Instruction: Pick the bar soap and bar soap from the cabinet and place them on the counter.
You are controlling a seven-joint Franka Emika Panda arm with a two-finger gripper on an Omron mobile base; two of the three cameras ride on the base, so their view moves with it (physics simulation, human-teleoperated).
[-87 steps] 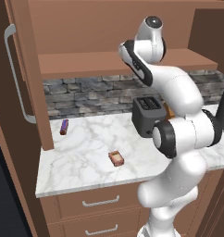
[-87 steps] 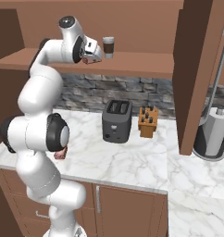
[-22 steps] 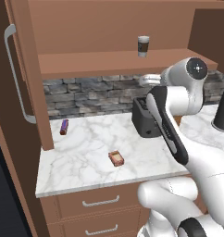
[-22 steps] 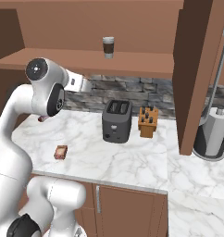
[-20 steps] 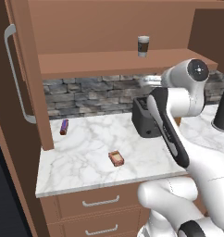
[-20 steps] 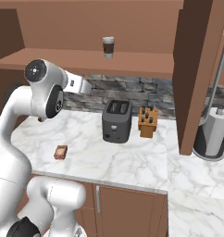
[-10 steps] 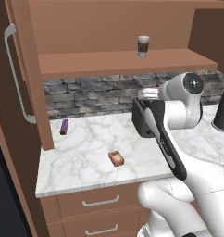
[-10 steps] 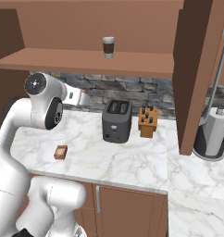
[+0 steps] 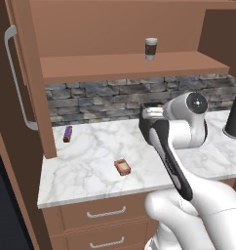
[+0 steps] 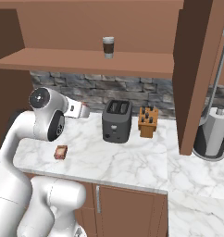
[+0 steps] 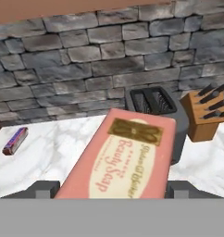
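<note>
Gripping bar soap [image 11: 121, 159], end effector [image 11: 104, 189] wide.

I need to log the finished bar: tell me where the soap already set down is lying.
The bar soap lies flat on the counter, near its front edge, ahead of the purple stick-like object and left of the toaster.

Two cameras look forward and down from behind the arm, one at its left and one at its right. Both share the marble desk [image 9: 90, 166], the toaster [image 10: 116, 121] and the shelf [image 9: 129, 66]. A third camera on the hand looks closely toward the stone wall [image 11: 86, 60].
</note>
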